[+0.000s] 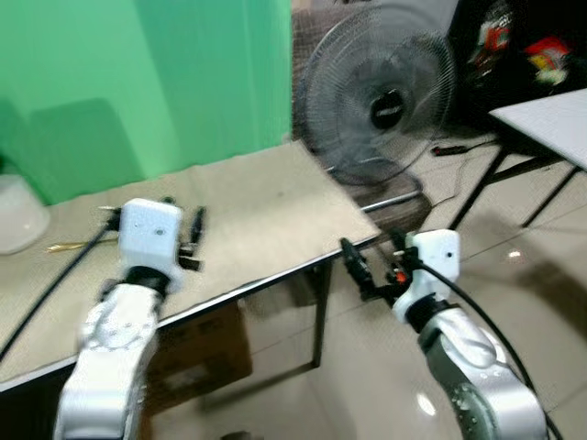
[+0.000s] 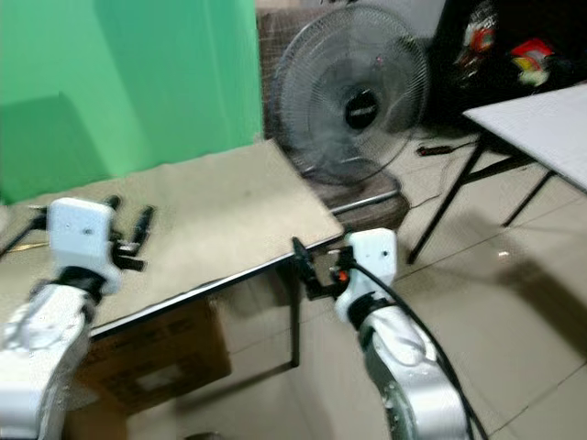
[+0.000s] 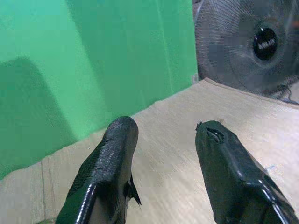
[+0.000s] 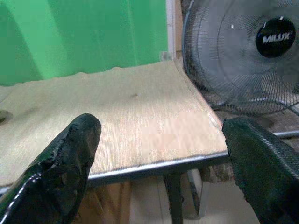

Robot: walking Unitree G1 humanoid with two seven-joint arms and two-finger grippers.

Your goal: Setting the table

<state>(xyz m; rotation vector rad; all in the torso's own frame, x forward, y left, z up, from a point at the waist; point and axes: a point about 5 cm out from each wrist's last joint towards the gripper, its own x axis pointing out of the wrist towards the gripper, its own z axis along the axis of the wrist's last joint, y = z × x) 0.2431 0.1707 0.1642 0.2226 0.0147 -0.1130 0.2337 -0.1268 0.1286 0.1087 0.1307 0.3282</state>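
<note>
Left hand [image 3: 163, 158] spread open and empty above beige mat-covered tabletop [image 1: 266, 206], right hand [image 4: 159, 163] wide open, empty, just off its near edge, grey standing fan [image 1: 381, 96] behind

I count two of my own silver arms, one tan mat-covered table [image 1: 266, 206], one second white folding table [image 1: 550, 119] at the upper right, one grey round pedestal fan [image 1: 381, 92], and one brown cardboard box [image 1: 197, 357] at lower left.
</note>
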